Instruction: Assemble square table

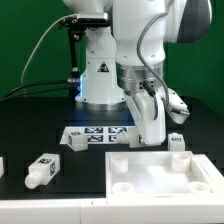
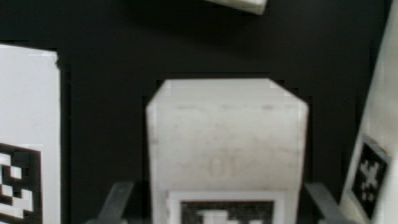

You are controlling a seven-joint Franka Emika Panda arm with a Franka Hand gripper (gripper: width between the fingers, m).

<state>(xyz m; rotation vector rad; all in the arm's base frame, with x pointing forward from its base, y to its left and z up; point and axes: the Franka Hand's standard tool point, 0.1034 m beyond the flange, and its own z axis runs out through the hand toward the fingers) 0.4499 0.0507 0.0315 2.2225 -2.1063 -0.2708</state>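
My gripper [image 1: 152, 136] hangs at the middle of the exterior view, just behind the far edge of the white square tabletop [image 1: 165, 178], which lies flat at the front right with round corner holes. The gripper is shut on a chunky white table leg [image 1: 153, 126], held on its side. In the wrist view this leg [image 2: 222, 135] fills the middle, with its tag sticker [image 2: 222, 212] between the two fingers [image 2: 121, 200]. A second leg [image 1: 42, 170] lies on the black table at the exterior view's left. A third leg [image 1: 177, 142] lies close to the gripper on the exterior view's right.
The marker board [image 1: 100, 136] lies between the robot base [image 1: 100, 85] and the tabletop. In the wrist view, white tagged pieces show at both sides [image 2: 25, 130] [image 2: 377, 150], and another white piece [image 2: 231, 5] shows at the edge.
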